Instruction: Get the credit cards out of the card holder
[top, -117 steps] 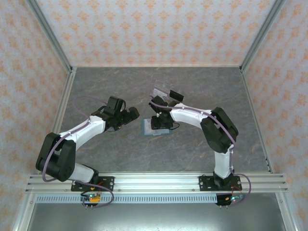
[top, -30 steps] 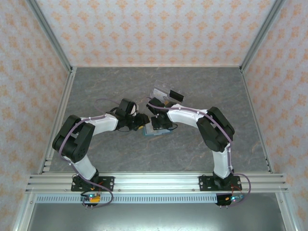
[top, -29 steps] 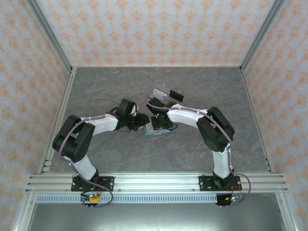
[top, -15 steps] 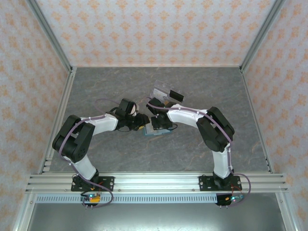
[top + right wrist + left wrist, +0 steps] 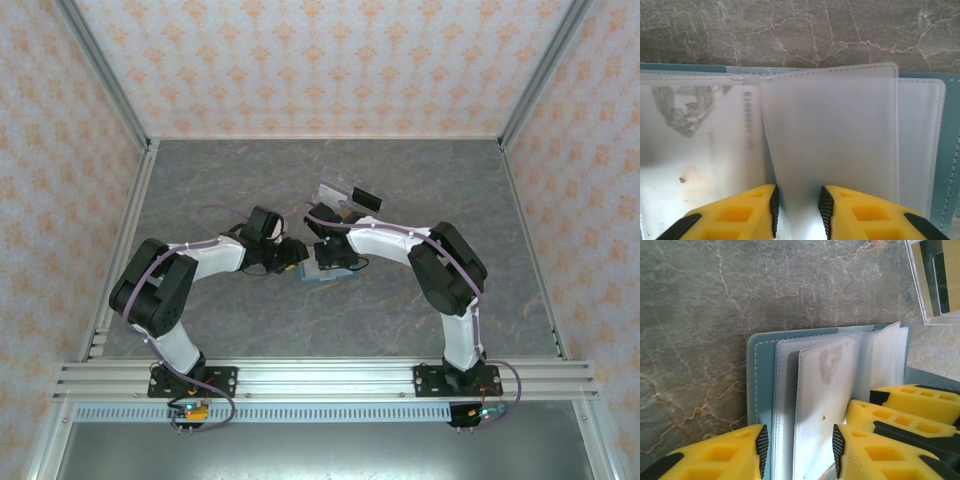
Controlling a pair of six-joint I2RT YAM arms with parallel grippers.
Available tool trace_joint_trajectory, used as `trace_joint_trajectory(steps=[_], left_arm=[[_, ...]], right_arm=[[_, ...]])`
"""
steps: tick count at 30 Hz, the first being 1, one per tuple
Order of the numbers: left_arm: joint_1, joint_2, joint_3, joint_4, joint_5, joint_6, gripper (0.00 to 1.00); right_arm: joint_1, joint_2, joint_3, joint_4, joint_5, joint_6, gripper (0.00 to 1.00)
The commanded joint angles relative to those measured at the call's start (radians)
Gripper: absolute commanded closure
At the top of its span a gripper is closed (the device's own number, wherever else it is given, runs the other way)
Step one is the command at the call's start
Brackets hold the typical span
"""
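Card holder (image 5: 318,279) lies open and flat on the bench (image 5: 200,190), teal cover down, sleeve pages (image 5: 820,390) fanned up from its spine.

Left end effector (image 5: 293,258) sits at the holder's left edge. Seen from the left wrist, the jaws are only part open over the sleeve stack: one yellow finger over the teal cover, the other over the top page. No pinch visible.

Right end effector (image 5: 328,257) is on top of the holder. Seen from the right wrist, this end effector (image 5: 797,205) has its jaws part open at one frosted page (image 5: 830,135) that stands up off the rest.

Card (image 5: 690,130) sits inside the sleeve next to the raised page. A grey printed patch and a row of digits read through the plastic.

Clear plastic piece (image 5: 345,192), with a dark strip inside, lies on the bench just beyond the holder's far corner. Contact with the holder is unclear.
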Motion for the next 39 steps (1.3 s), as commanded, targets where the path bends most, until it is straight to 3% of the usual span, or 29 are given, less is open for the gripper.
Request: trace_joint_trajectory(steps=[1,6,19,35,39], left_arm=[[-0.013,0.003,0.009,0.013,0.009,0.009,0.61],[-0.014,0.015,0.009,0.038,0.022,0.000,0.69],[-0.016,0.044,0.017,0.058,0.043,-0.010,0.68],[-0.016,0.036,0.020,0.085,0.080,-0.011,0.75],[-0.017,0.027,0.023,0.064,0.066,-0.007,0.87]], right_arm=[[-0.011,0.107,-0.050,-0.022,0.064,0.017,0.68],[-0.011,0.107,-0.051,-0.020,0.064,0.016,0.68],[-0.011,0.105,-0.055,-0.018,0.063,0.014,0.68],[-0.011,0.100,-0.053,-0.014,0.057,0.013,0.69],[-0.012,0.054,-0.065,-0.001,0.046,0.021,0.68]])
